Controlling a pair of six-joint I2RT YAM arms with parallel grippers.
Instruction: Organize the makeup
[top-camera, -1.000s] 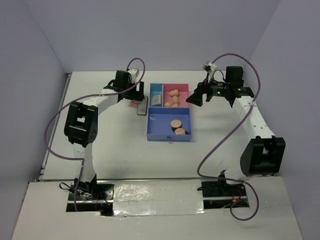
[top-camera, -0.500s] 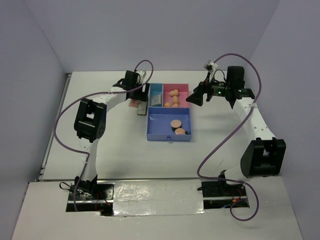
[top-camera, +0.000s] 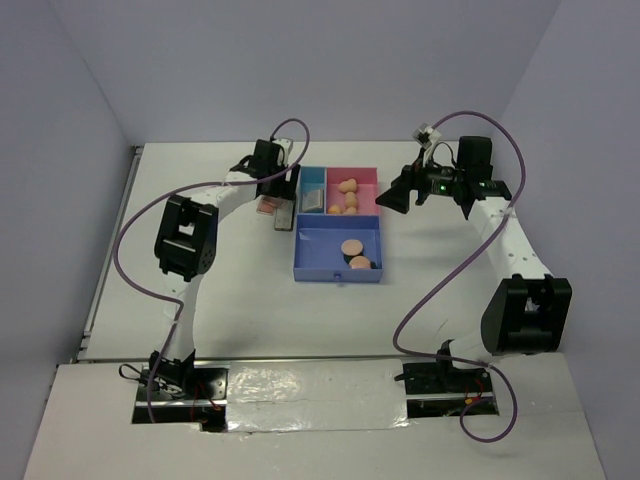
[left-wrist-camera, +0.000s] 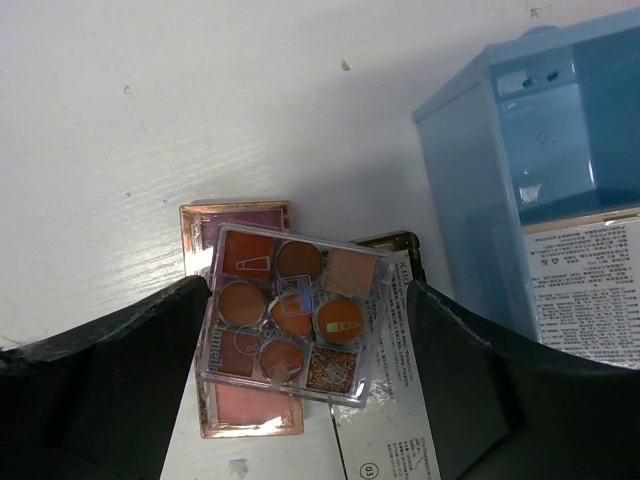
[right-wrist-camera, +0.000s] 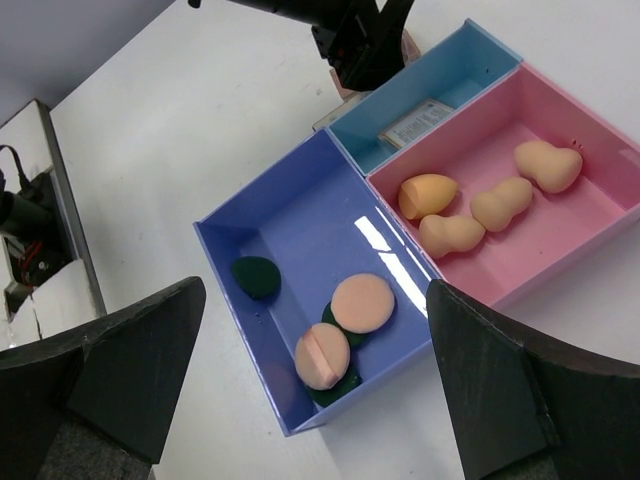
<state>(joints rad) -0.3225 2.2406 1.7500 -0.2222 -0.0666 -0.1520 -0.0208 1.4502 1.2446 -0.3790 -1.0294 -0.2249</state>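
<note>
Beside the tray's left wall a clear palette (left-wrist-camera: 290, 315) with orange-brown pans lies on a rose-gold pink palette (left-wrist-camera: 240, 405), next to a white-labelled flat box (left-wrist-camera: 390, 420). My left gripper (left-wrist-camera: 305, 400) is open over them, a finger on each side, holding nothing; it also shows in the top view (top-camera: 280, 198). My right gripper (right-wrist-camera: 315, 370) is open and empty above the tray (top-camera: 338, 272). The purple compartment (right-wrist-camera: 290, 215) holds two peach puffs (right-wrist-camera: 362, 302) and dark green discs (right-wrist-camera: 257, 276). The pink compartment holds several peach sponges (right-wrist-camera: 500, 205). The blue compartment holds one palette (right-wrist-camera: 418, 122).
The blue compartment's wall (left-wrist-camera: 470, 200) stands close to the right of my left fingers. The white table (top-camera: 230, 290) ends at a wall behind the tray. Purple cables loop off both arms.
My left arm has swung right and settled over the palettes by the tray. My right arm has barely moved.
</note>
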